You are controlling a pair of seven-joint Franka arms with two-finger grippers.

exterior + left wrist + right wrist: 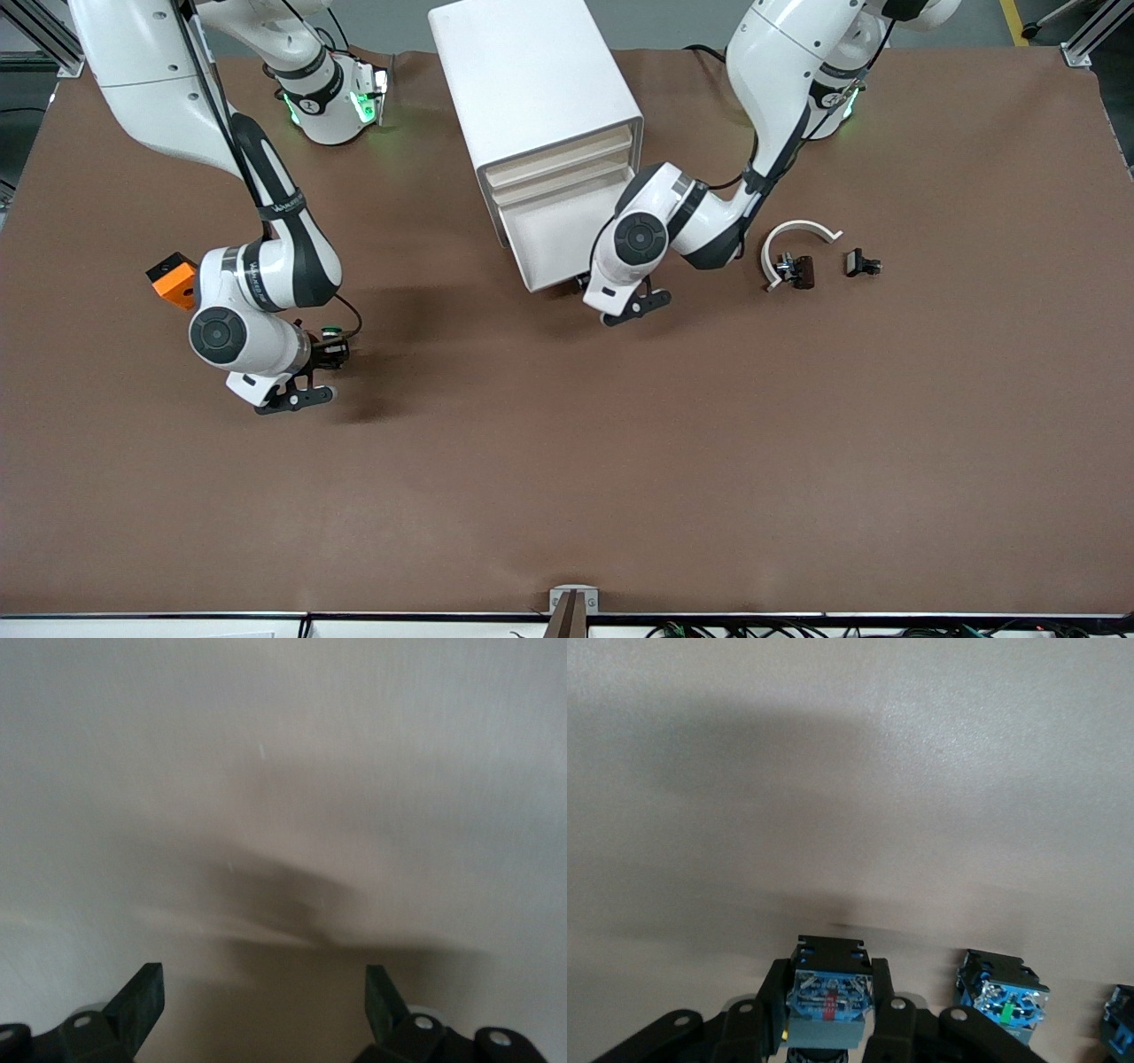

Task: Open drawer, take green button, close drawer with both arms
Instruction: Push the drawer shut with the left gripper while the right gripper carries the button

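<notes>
Robotics lab: two arms on brown-covered table, aluminium framing.

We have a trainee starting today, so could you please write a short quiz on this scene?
1. True or false: the lowest drawer of the white cabinet is pushed fully in.
2. Which gripper is shut on a button? A. left gripper B. right gripper C. neither
3. How are the left gripper's fingers set, and what is it next to?

Key:
1. False: the drawer is pulled out.
2. B: the right gripper holds it just above the table.
3. Open, holding nothing, right at the drawer's front edge.
</notes>
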